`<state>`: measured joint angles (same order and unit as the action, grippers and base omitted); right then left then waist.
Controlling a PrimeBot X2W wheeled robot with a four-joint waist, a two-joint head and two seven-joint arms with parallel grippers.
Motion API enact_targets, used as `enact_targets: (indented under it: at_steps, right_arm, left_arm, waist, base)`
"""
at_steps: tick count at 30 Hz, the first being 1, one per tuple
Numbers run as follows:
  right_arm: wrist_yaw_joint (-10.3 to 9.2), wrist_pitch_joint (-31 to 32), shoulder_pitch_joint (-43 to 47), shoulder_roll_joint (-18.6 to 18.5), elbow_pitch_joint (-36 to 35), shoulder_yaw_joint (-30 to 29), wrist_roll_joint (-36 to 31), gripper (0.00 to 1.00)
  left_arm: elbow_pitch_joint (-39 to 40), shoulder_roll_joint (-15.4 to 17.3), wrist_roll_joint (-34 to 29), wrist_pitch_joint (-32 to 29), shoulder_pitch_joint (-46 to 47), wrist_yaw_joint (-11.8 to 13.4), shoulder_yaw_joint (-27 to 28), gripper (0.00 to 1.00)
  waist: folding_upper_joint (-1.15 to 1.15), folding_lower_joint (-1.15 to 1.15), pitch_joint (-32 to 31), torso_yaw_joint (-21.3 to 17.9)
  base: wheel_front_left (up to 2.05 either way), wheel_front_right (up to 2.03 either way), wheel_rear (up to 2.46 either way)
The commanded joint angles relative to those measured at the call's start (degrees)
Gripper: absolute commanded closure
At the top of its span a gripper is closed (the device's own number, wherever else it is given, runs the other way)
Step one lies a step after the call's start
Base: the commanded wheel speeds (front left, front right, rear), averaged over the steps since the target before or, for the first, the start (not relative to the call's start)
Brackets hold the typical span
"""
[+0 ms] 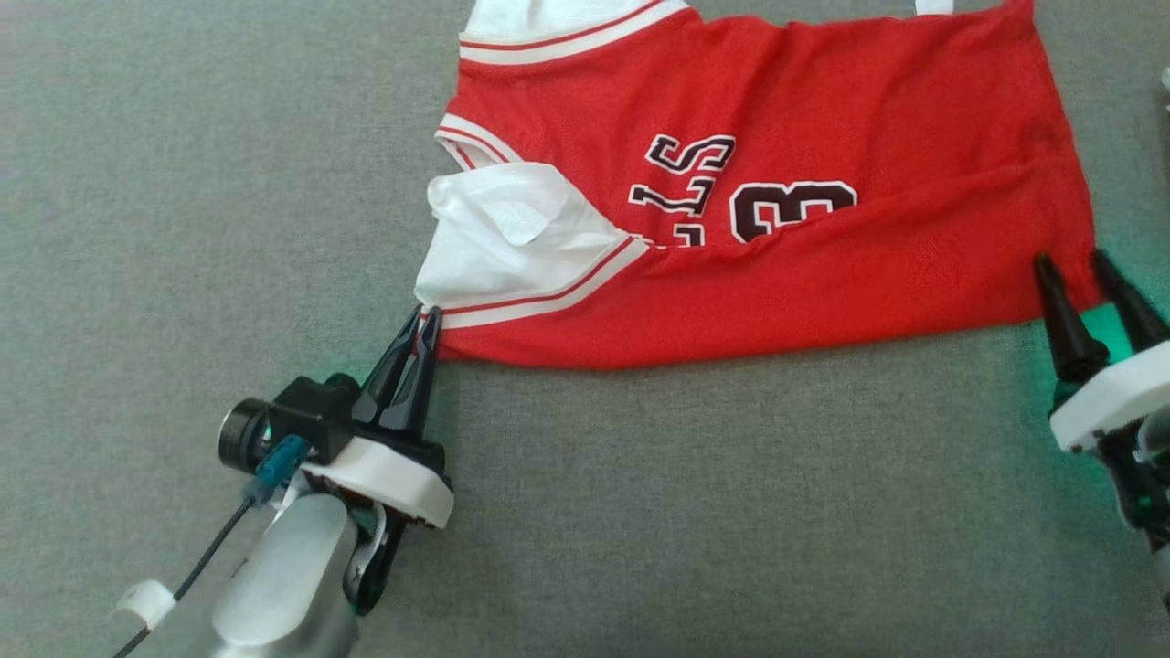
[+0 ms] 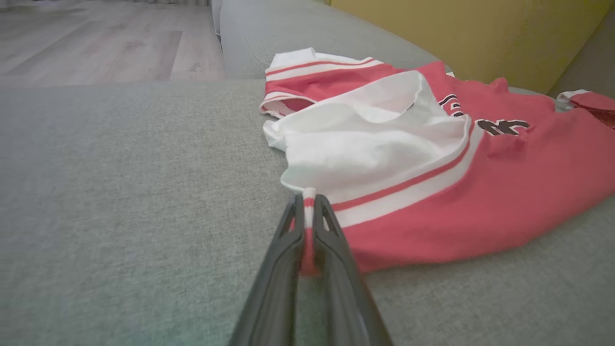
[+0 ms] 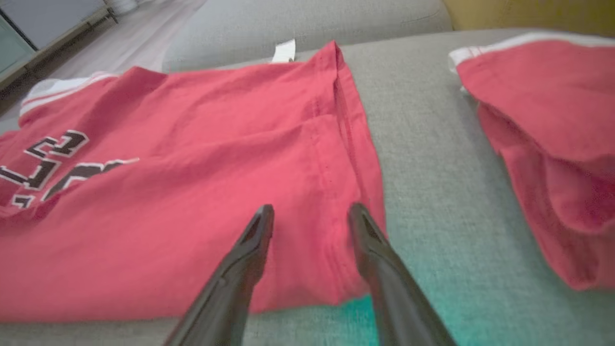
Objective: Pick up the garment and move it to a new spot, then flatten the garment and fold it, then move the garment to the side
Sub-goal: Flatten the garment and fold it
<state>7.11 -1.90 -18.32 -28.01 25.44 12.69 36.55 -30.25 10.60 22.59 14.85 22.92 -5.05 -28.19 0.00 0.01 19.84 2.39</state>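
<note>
The red jersey (image 1: 823, 292) lies spread on the grey couch cushion (image 1: 183, 183), its number facing up, with folds across the middle; the left gripper (image 1: 428, 315) is clenched on the striped shoulder corner nearest the robot; the right gripper (image 1: 1069, 258) stands released, fingers apart over the hem corner; another red garment (image 3: 543, 110) lies near, beyond that hem.
</note>
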Motion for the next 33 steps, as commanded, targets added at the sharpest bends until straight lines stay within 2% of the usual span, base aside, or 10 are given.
enact_targets:
  at_steps: [1, 15, 21, 33]
  right_arm:
    - [0.37, 0.3, 0.8, -1.3, -0.7, 0.3, -0.4, 1.0]
    - [0.37, 1.2, 5.1, -1.3, 0.9, -3.1, -1.7, 1.0]
    - [0.37, 2.0, 9.1, -3.3, 0.4, -5.1, -1.3, 1.0]
    - [0.37, 1.9, 22.3, -3.8, -4.2, -9.4, -1.9, 1.0]
  left_arm:
    - [1.9, 1.0, -0.6, 0.1, 0.7, 0.3, 1.7, 1.0]
    - [4.8, 1.8, -0.2, 0.1, -3.7, 1.3, 2.0, 1.0]
    - [6.9, 2.5, 0.3, -0.3, -5.7, 1.8, 1.8, 1.0]
    - [19.4, 5.8, 1.3, -6.6, -19.4, 4.5, -1.0, 1.0]
  waist:
    - [0.0, -0.01, -0.4, 0.3]
    - [0.0, -0.01, -3.2, 1.5]
    - [0.0, -0.01, -4.0, 2.2]
    - [0.0, -0.01, -7.8, 1.4]
  base:
    - [0.0, 0.0, 0.0]
    - [0.0, 0.0, 0.0]
    - [0.0, 0.0, 0.0]
    - [0.0, 0.0, 0.0]
